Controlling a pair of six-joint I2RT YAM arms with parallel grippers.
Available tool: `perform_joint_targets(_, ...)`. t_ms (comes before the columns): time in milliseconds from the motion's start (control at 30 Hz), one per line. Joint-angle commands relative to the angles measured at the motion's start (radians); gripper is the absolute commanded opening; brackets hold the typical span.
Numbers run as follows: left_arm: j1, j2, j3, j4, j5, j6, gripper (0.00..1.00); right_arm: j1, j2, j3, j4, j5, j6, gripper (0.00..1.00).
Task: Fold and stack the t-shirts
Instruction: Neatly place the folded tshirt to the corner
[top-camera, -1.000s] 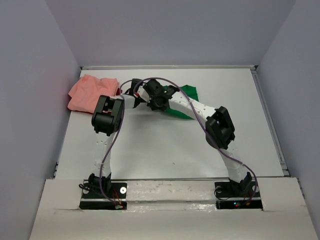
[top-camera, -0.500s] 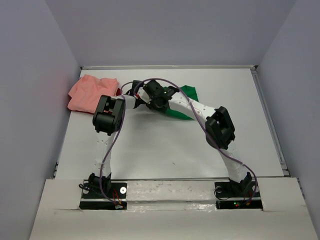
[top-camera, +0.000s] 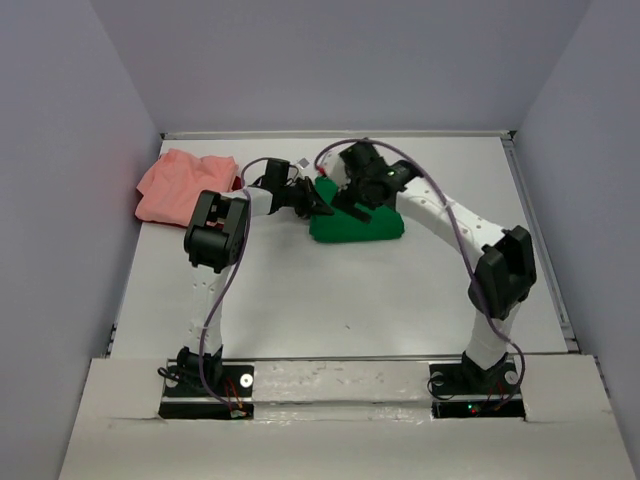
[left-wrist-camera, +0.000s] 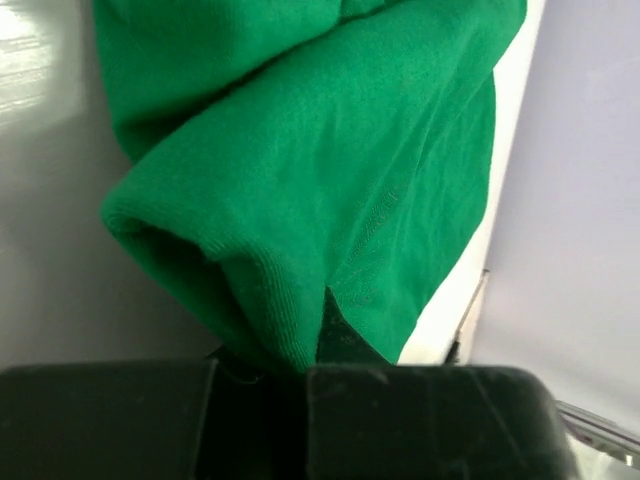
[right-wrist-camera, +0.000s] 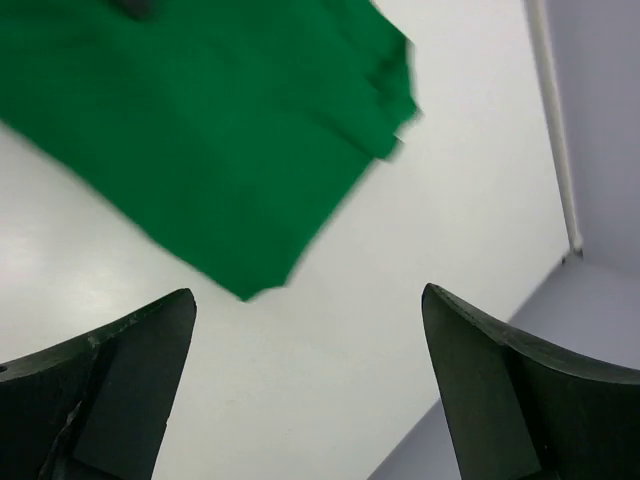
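Now my left gripper (left-wrist-camera: 305, 372) is clamped on the left edge of the green shirt (top-camera: 362, 226) at the back of the table (top-camera: 300, 300); my right gripper (right-wrist-camera: 308, 293) hangs wide open above it, pink shirt (top-camera: 182, 186) far left

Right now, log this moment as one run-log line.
left tool: shut on green t-shirt | right tool: open, empty, above that shirt | pink t-shirt: folded, far-left corner, stacked on dark red shirt
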Motion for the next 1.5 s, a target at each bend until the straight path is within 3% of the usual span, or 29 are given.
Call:
perform_joint_targets(0,0.0,-0.072,0.022,-0.118,-0.081,0.143,0.0,-0.31,-0.079,-0.107,0.174,0.122,-0.02,1.0)
perform_joint_targets(133,0.007,-0.1,0.072,-0.259,-0.141,0.329,0.0,-0.441,-0.164,-0.244,0.234,0.073,-0.006,0.96)
perform_joint_targets(233,0.021,-0.06,0.19,-0.424,-0.184,0.526,0.0,-0.442,-0.237,-0.374,0.239,0.07,0.02,0.96)
perform_joint_targets(333,0.084,0.06,0.434,-0.735,-0.169,0.681,0.0,-0.442,-0.311,-0.471,0.246,0.047,0.05,0.96)
perform_joint_targets(433,0.151,0.039,0.448,-0.796,-0.133,0.756,0.0,-0.442,-0.356,-0.5,0.246,0.041,0.079,0.96)
perform_joint_targets(467,0.158,0.011,0.468,-0.843,-0.183,0.784,0.0,-0.442,-0.365,-0.506,0.245,0.026,0.084,0.97)
perform_joint_targets(633,0.219,-0.086,0.474,-0.925,-0.311,0.881,0.0,-0.442,-0.377,-0.519,0.243,0.001,0.103,0.97)
perform_joint_targets(900,0.325,-0.128,0.686,-1.137,-0.522,1.014,0.0,-0.442,-0.325,-0.534,0.246,-0.036,0.129,0.98)
perform_joint_targets(1467,0.313,-0.238,0.776,-1.299,-0.627,1.14,0.0,-0.442,-0.244,-0.496,0.237,0.0,0.138,0.98)
